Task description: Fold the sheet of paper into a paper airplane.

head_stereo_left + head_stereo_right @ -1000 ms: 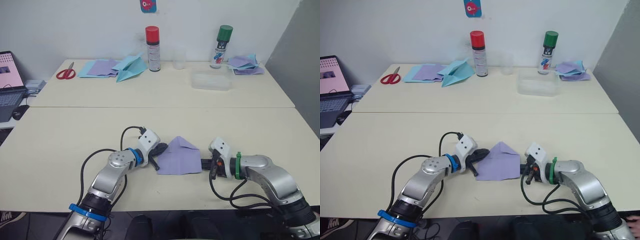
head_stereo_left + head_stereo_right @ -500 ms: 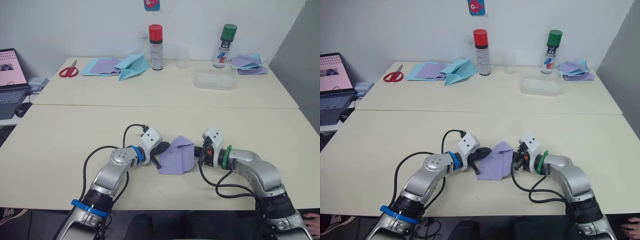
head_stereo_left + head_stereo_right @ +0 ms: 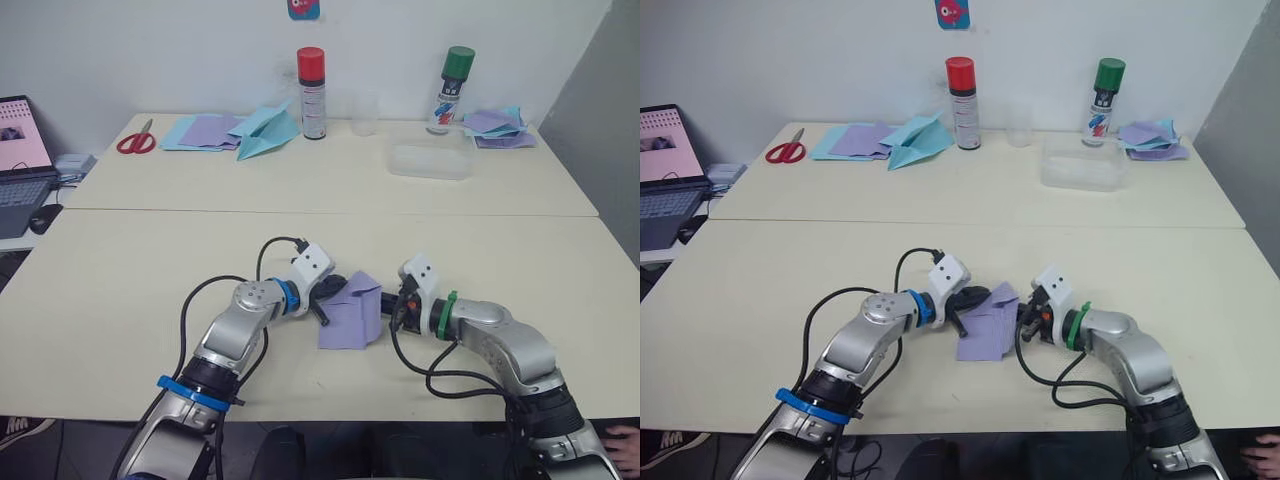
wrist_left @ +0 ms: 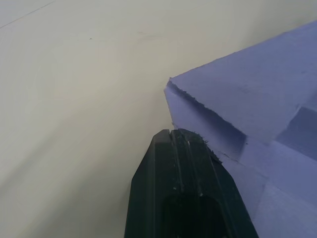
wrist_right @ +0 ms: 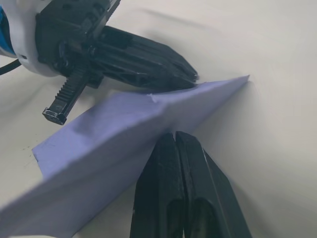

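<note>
Paper lay between two robot grippers on the near half of a cream-coloured surface [image 3: 120, 270]: the thin lavender-purple sheet of paper [image 3: 352, 318], already creased and partly folded, sat with its long axis running roughly from the near edge of the surface toward the far edge. The left gripper [image 3: 328, 296] met the sheet at its far left corner, while the right gripper [image 3: 388, 304] pressed in at the sheet's right edge, so the paper was flanked on both sides with each arm about equally near. The left wrist view showed the left jaws pressed together, their tip at the raised folded corner of the sheet; whether they touched it could not be told. The right wrist view showed the right jaws also pressed together, tucked under the lifted right edge of the paper rather than pinching it. The sheet appeared tented, one flap standing up off the surface between the two tips. Judging by the scene, the folding was at an early stage, and the next move would likely turn on pushing that raised flap across the sheet's long axis and flattening it. On the far surface stood a red-capped spray can [image 3: 311, 79], a green-capped spray can [image 3: 453, 77], a larger light-blue paper plane [image 3: 265, 134] and red-handled scissors [image 3: 133, 141].
</note>
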`<state>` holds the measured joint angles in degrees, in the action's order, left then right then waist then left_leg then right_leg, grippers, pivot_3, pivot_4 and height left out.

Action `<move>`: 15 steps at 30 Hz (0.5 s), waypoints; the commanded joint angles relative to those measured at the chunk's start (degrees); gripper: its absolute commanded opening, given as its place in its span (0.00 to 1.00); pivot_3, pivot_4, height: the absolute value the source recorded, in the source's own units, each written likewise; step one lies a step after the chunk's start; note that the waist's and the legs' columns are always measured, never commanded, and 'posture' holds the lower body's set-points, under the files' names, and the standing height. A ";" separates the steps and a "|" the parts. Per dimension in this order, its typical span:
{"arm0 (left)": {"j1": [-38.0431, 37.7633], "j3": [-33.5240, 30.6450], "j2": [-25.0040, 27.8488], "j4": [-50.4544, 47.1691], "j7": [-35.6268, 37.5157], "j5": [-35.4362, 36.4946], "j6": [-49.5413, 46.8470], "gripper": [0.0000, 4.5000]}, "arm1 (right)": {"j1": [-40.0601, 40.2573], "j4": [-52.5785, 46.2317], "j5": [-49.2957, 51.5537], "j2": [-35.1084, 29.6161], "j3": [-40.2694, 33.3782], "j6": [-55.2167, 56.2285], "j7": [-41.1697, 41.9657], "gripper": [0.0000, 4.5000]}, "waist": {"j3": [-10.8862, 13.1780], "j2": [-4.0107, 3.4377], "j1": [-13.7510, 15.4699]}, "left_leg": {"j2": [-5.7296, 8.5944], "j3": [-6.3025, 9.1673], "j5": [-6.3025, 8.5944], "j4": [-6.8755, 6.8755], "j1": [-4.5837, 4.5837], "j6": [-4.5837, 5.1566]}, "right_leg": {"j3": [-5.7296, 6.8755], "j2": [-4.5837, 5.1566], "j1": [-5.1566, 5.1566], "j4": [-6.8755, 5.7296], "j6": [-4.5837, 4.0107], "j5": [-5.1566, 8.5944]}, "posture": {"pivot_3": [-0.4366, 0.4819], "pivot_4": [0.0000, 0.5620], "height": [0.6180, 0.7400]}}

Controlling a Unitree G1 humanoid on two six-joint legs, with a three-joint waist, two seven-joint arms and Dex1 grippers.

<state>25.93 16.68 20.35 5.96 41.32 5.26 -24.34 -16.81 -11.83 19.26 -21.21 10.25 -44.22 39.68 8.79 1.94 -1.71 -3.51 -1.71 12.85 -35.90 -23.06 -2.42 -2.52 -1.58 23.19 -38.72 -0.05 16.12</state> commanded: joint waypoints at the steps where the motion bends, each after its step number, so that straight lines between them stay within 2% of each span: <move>1: 0.11 2.69 0.00 -2.45 2.71 -0.72 0.34 0.00 | -0.99 -1.65 0.81 0.29 -0.46 0.47 -0.38 0.00 | 0.01 -0.01 0.01 | 0.00 -0.01 0.00 0.00 0.00 0.00 | 0.00 0.00 0.00 0.00 0.01 0.01 | 0.48 0.27 1.00; 8: -0.29 4.24 -0.35 -3.64 4.66 -1.24 0.89 0.00 | -0.89 -1.90 1.04 0.55 -0.35 0.28 -0.69 0.00 | 0.03 0.00 0.00 | 0.00 -0.02 0.00 0.01 -0.03 0.00 | 0.00 -0.01 0.02 0.01 0.03 0.02 | 0.48 0.27 1.00; 15: -0.92 1.86 -1.77 -5.94 6.31 2.45 -0.78 0.00 | -0.88 -2.07 1.13 0.54 -0.42 0.13 -1.09 0.00 | 0.07 0.01 -0.05 | -0.01 -0.01 0.00 0.01 -0.03 0.00 | -0.01 -0.06 0.03 0.00 0.03 0.02 | 0.48 0.27 1.00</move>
<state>24.93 19.29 19.29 2.87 46.75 5.83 -24.91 -16.83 -11.88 19.35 -20.93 10.28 -44.33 38.67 8.86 1.95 -1.75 -3.53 -1.72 12.86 -35.89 -23.09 -2.42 -2.53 -1.66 23.23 -38.72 -0.02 16.15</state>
